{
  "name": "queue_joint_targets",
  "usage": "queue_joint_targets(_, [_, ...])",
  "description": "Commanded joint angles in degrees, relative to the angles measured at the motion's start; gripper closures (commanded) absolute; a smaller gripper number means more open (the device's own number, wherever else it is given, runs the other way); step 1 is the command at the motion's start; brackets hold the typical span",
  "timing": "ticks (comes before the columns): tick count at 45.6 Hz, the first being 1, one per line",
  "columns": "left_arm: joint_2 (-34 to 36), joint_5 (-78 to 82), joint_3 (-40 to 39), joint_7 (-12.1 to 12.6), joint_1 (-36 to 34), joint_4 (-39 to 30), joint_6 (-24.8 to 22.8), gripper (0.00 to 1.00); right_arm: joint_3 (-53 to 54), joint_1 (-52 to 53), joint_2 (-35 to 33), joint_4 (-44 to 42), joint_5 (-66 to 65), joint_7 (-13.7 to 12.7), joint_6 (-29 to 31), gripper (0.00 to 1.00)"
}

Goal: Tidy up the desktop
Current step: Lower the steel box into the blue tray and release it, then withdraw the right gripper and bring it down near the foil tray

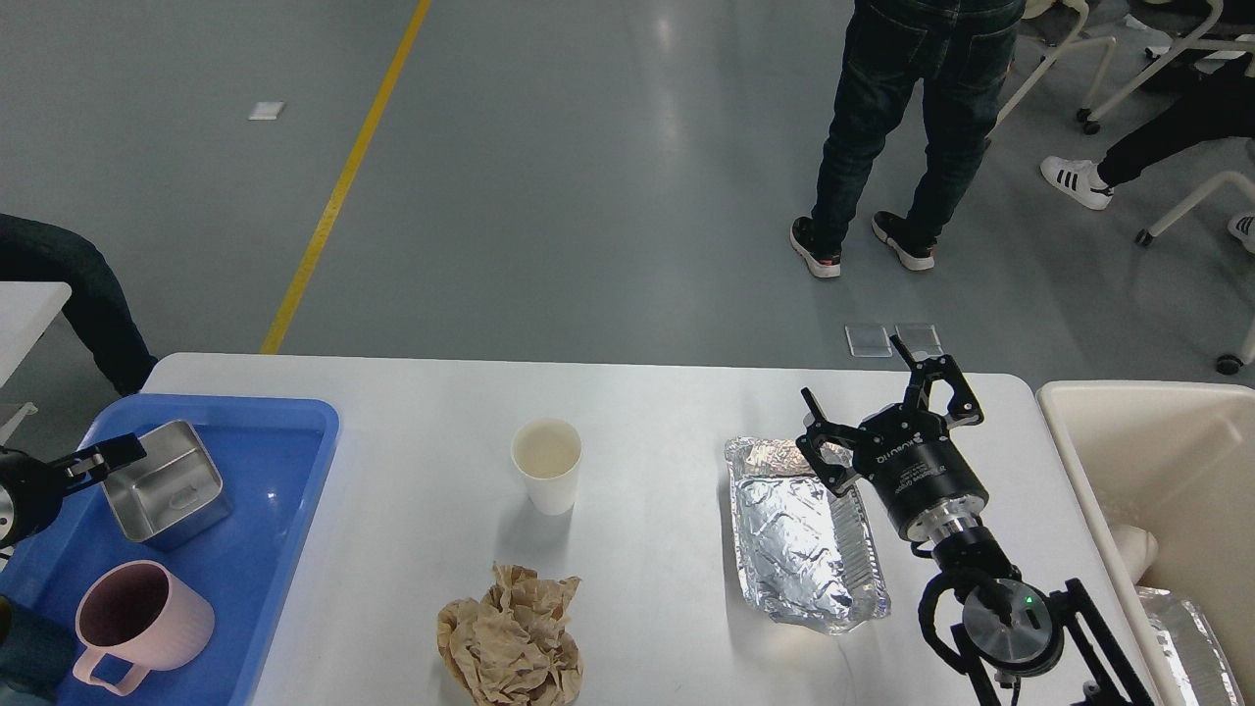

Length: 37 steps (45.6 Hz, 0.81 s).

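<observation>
The white desktop (667,402) holds a white paper cup (546,463), a crumpled brown paper (512,637) near the front edge and an empty foil tray (799,549). My right gripper (863,392) is open and empty, above the foil tray's far right corner. A steel container (167,485) rests flat in the blue tray (294,417). My left gripper (108,459) is at the container's left rim, and its fingers look parted. A pink mug (137,618) stands in the blue tray's near part.
A cream bin (1157,441) stands off the desktop's right edge with crumpled foil (1186,637) inside. A person (912,127) stands on the floor beyond the desktop. Chairs and seated legs are at the far right.
</observation>
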Motion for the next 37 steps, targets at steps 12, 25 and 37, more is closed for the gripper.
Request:
queue_joint_targets(12, [3.90,-47.31,-19.52,0.44,0.14,-8.16,-7.33,0.03,-0.08,0.09,-0.18,-0.17,0.00,-0.07,0.00,0.00])
queue_joint_targets(25, [0.83,-64.03,-38.23,0.09,16.65,-23.96,-4.52,0.03,0.45,0.00,-1.50,-0.17,0.00,-0.07,-0.53,0.00])
queue_joint_targets(37, [-12.17,-63.68,-56.35,-0.08,34.51,-41.91,-0.12,0.03,-0.17,0.18,-7.47,-0.35,-2.90,-0.24,0.09,0.00])
